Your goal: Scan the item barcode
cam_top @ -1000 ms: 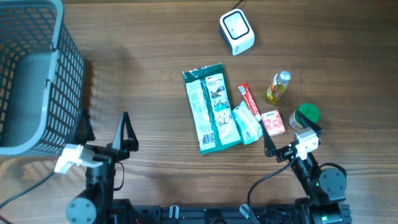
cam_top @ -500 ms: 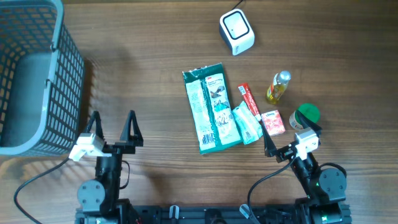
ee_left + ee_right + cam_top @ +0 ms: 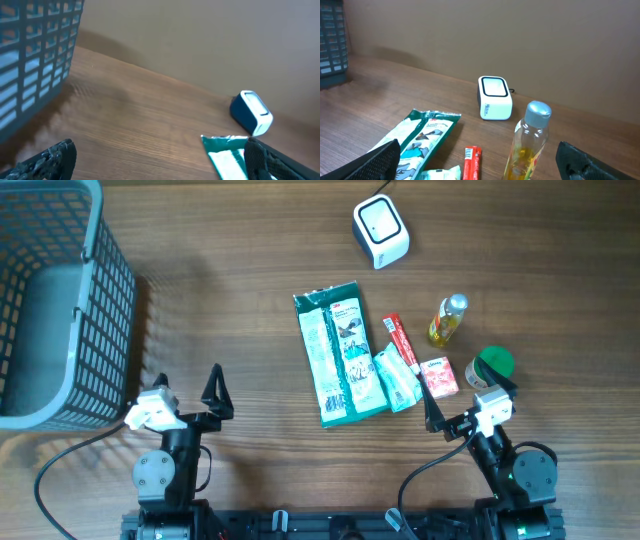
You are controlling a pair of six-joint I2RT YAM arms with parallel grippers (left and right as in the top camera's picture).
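- Two pincers, both near the front edge of the counter [image 3: 230, 290]. The left pincer [image 3: 187, 385] and the right pincer [image 3: 467, 396] each have their fingers spread wide apart and hold nothing.
- Six goods lie in a cluster ahead of the right pincer, none of them touched by it.
- One small red-and-pink box [image 3: 438, 376] and one round green lid [image 3: 492, 364] are closest to the right pincer.
- One small pale green packet [image 3: 396, 380] lies against one large green packet [image 3: 340, 352], with one red tube [image 3: 401, 343] just beside them.
- One yellow bottle [image 3: 448, 320] with a silver cap lies near the box.
- One white barcode scanner [image 3: 380, 230] sits at the far side of the counter, well apart from the goods.
- One grey mesh basket [image 3: 110, 310] stands at the far left, near the left pincer.
- The scanner's side bears dark lettering, and the packets carry print. All of it is too small to read.
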